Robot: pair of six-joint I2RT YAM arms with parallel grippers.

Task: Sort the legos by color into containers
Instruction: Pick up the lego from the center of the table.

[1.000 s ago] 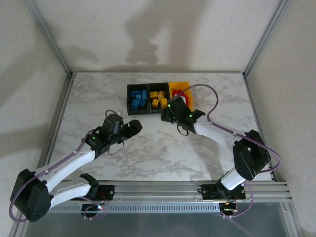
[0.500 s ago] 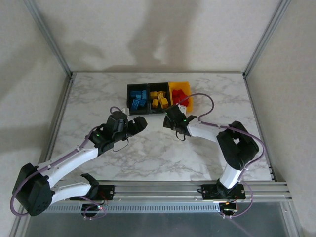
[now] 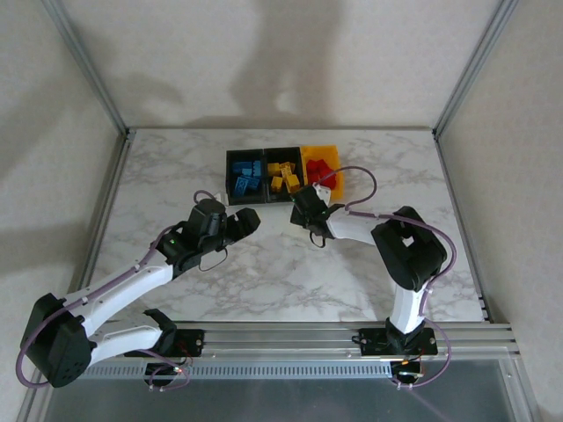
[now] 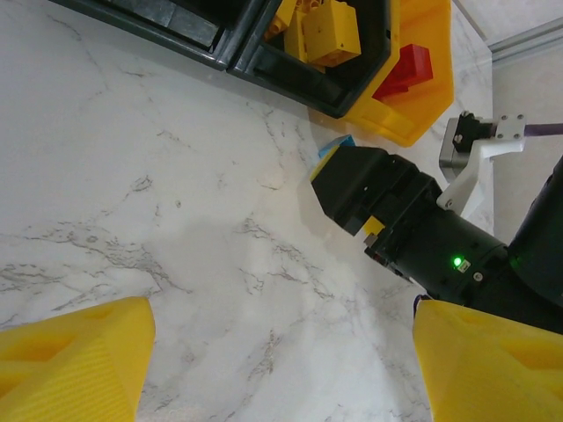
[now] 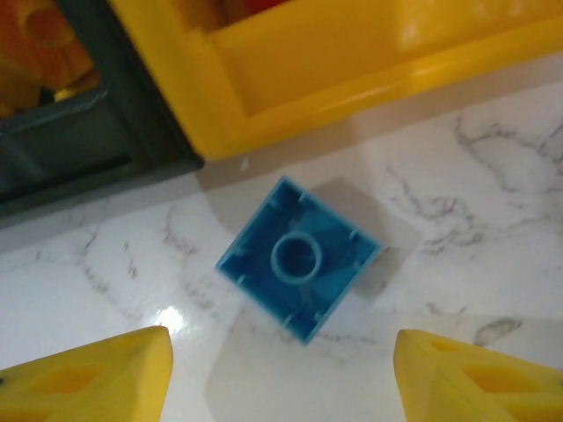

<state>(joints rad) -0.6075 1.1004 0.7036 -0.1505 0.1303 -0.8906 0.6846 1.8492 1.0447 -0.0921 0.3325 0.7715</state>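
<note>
A blue lego (image 5: 299, 257) lies upside down on the marble, just in front of where the middle black bin (image 5: 88, 149) meets the yellow-orange bin (image 5: 352, 61). My right gripper (image 5: 281, 378) hovers over it, open, with one yellow finger on either side and neither touching it. From above, the right gripper (image 3: 302, 202) is at the near edge of the containers (image 3: 227, 180). They hold blue legos (image 3: 246, 174), yellow legos (image 3: 283, 176) and red legos (image 3: 319, 167). My left gripper (image 3: 248, 220) stands open and empty over bare table.
In the left wrist view the right gripper's black body (image 4: 387, 198) lies just ahead, with a corner of the blue lego (image 4: 332, 147) peeking out beside it. The right arm's cable (image 3: 356, 176) loops beside the yellow-orange bin. Metal frame rails (image 3: 106, 193) border the table.
The right gripper came down and now hangs low over the table just in front of the bins, its elbow swinging inward. The left gripper moved slightly forward and to the right.
</note>
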